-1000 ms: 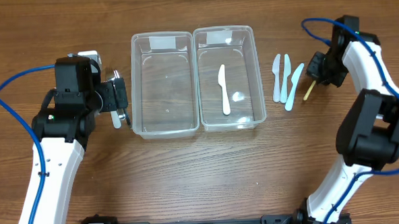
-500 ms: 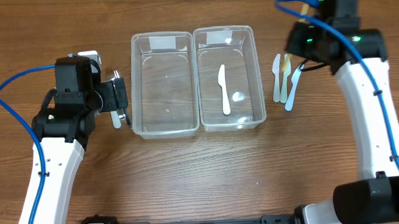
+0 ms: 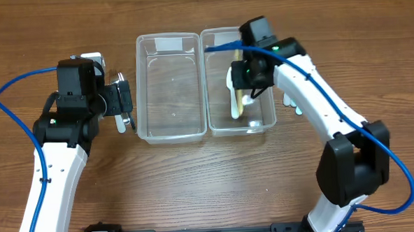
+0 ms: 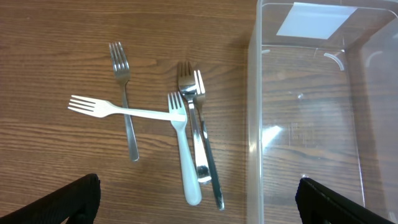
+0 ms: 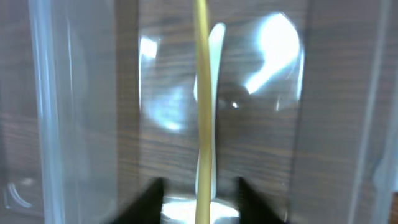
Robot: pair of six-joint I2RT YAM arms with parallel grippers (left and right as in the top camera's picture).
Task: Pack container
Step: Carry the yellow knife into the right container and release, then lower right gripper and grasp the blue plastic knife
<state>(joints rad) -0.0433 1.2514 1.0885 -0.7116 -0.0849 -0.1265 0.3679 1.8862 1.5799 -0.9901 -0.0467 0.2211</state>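
Two clear plastic containers stand side by side. The left container is empty. The right container holds a white plastic knife. My right gripper is opening to let go of a thin tan wooden utensil over the right container, above the white knife. My left gripper is open and empty above a heap of forks, some metal and some white plastic, left of the left container.
A few white plastic knives lie right of the right container, mostly hidden by my right arm. One metal fork lies apart at the left of the heap. Bare wooden table lies in front of the containers.
My right arm has swung left from beside the white knives to over the right container, carrying the tan utensil. The left arm has not moved.
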